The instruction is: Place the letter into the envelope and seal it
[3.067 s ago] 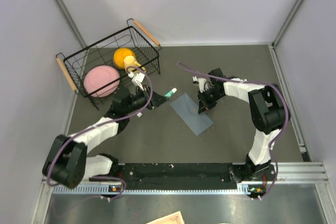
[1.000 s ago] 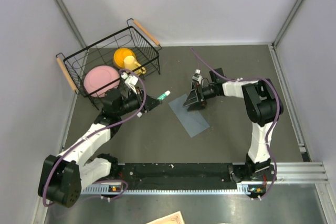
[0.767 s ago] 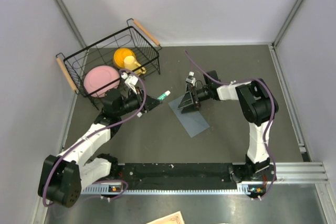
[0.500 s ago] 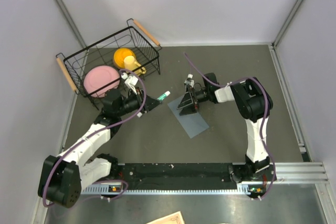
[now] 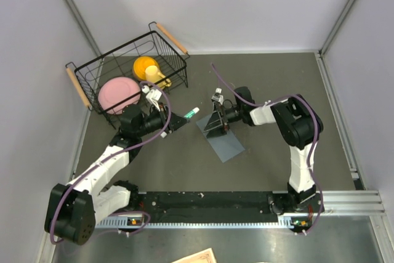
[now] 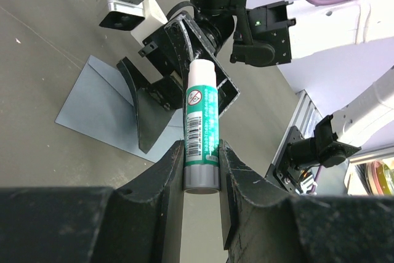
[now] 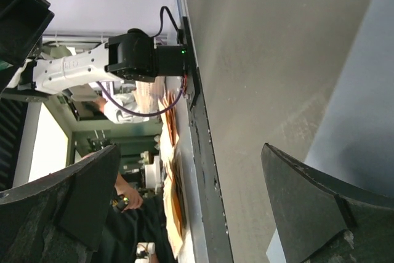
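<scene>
Count, top view: 2 arms, 2 claws, 1 envelope, 1 glue stick, 1 basket

- envelope [image 5: 226, 140]: blue-grey, lies flat on the table [image 5: 277, 90] near the middle, turned on the diagonal. Flap side cannot be told from here. Also seen from the left wrist [image 6: 92, 106] and, as a pale blue band at the right edge, from the right wrist [image 7: 363, 90]
- right claw [image 5: 213, 125]: jaws spread wide, nothing between them. It is held nearly level over the envelope's far-left corner. In the right wrist view [image 7: 184, 195] one finger sits over the envelope and the other is seen against the room beyond the table. Cannot tell whether a tip touches the paper
- left claw [image 5: 178, 119]: narrow, clamped on the glue stick [image 5: 192, 113], which is white and green. It is held above the table, just left of the envelope. In the left wrist view [image 6: 201, 158] the stick [image 6: 202, 118] stands out straight from between the jaws, gripped at its grey base, pointing toward the right claw
- basket [image 5: 166, 44]: black wire, 2 wooden handles, far-left corner of the table. It holds 1 pink plate [image 5: 119, 93] and 1 yellow cup [image 5: 148, 67]
</scene>
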Tool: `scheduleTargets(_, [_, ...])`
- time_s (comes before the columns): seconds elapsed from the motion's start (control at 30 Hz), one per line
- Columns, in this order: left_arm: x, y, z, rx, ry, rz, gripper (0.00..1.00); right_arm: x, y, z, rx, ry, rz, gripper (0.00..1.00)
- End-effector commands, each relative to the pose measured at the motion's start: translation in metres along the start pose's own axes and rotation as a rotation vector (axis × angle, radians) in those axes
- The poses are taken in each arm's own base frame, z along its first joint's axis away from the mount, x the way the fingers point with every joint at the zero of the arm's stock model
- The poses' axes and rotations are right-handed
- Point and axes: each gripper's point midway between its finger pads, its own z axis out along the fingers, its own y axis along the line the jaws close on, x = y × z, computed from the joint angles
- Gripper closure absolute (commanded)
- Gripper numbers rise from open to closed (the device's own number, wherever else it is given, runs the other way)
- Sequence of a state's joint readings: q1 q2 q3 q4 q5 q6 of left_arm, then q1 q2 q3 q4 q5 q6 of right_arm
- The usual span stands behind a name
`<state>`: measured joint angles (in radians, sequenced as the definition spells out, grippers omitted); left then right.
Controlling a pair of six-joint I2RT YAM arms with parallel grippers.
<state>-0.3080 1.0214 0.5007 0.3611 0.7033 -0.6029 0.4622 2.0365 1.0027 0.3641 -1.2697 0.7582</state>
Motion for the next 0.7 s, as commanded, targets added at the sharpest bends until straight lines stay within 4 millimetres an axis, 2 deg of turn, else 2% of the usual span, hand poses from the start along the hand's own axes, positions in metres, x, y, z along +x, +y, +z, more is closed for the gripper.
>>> scheduleTargets(0.0, [-0.011,-0.010,-0.003,0.034,-0.034,0.038,1.00,-0.002,0.009,0.011,-0.032,0.001,-0.064,0.03])
scheduleTargets(0.37, [-0.014,-0.008,-0.002,0.025,-0.035,0.046,1.00,0.002,-0.040,0.018,-0.009,-0.004,0.007,0.04])
scheduleTargets(0.43, [-0.013,-0.008,-0.001,0.022,-0.034,0.042,1.00,0.001,-0.041,0.018,-0.012,-0.002,0.004,0.04])
scheduleTargets(0.53, [-0.013,-0.008,-0.001,0.027,-0.030,0.046,1.00,-0.008,-0.017,0.016,-0.050,-0.014,-0.025,0.04])
scheduleTargets(0.57, [-0.013,-0.008,-0.001,0.026,-0.033,0.047,1.00,-0.012,0.001,0.013,-0.075,-0.025,-0.079,0.04])
scheduleTargets(0.67, [-0.013,-0.010,-0.001,0.037,-0.025,0.047,1.00,-0.006,0.024,0.008,-0.094,-0.021,-0.067,0.04])
